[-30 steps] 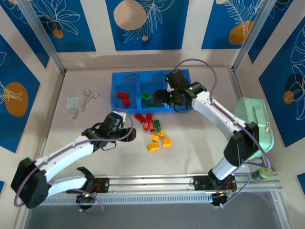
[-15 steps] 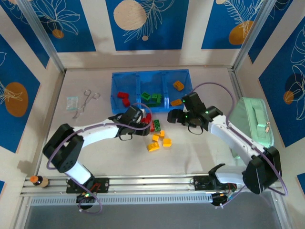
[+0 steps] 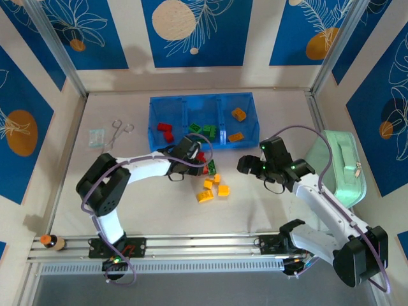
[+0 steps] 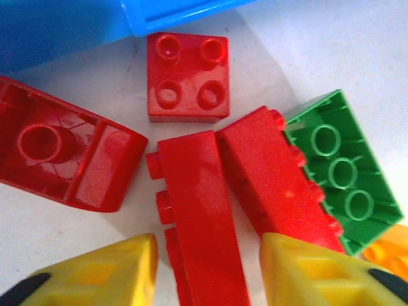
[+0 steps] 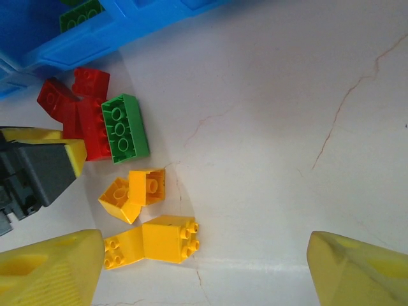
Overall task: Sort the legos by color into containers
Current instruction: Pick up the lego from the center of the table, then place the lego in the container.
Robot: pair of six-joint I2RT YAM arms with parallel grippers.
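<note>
The left gripper (image 4: 207, 274) straddles a red lego (image 4: 197, 210) across its studded top and underside, jaws narrow (grip unclear); likely light, rigid, slick; right gripper (image 5: 204, 248) gapes empty.

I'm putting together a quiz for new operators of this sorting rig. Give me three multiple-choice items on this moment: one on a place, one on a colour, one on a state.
1. In which compartment of the blue tray do the orange bricks lie?
A. left
B. middle
C. right

2. What colour is the brick between the left claw fingers?
A. green
B. red
C. orange

3. How is the right claw?
A. shut on an orange brick
B. shut on a green brick
C. open, gripping nothing

Answers:
1 C: the top view shows both orange bricks in the right-hand compartment.
2 B: the left wrist view shows a red brick lying on its side between the yellow fingers.
3 C: in the right wrist view its fingers stand wide apart with nothing held between them.
</note>
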